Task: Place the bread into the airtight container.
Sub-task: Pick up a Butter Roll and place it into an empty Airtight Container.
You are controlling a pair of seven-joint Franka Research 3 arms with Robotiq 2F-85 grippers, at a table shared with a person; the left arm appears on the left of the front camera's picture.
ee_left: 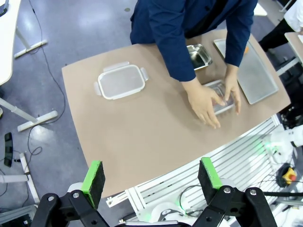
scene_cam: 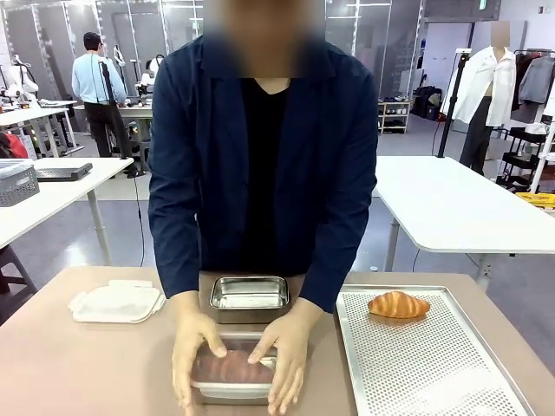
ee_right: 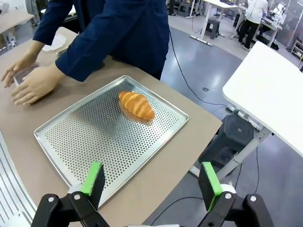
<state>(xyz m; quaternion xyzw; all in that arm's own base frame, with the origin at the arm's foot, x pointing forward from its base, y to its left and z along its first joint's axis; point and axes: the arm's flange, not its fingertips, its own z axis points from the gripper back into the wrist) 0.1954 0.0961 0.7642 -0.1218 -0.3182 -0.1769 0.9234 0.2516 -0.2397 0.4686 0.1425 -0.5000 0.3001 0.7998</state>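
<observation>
Golden bread (scene_cam: 398,304) sits on the tray (scene_cam: 434,373) while a person's hands (scene_cam: 196,357) press the lid onto a container (scene_cam: 231,373) already holding bread; left wrist: left gripper (ee_left: 151,177) released, parked high; right wrist: right gripper (ee_right: 151,182) spread wide, aimed at bread.

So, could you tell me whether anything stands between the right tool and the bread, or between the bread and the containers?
Nothing visible lies between the open right tool and the bread, alone on its tray. The person's hands cover the nearer container; the metal container behind it stands open.
</observation>
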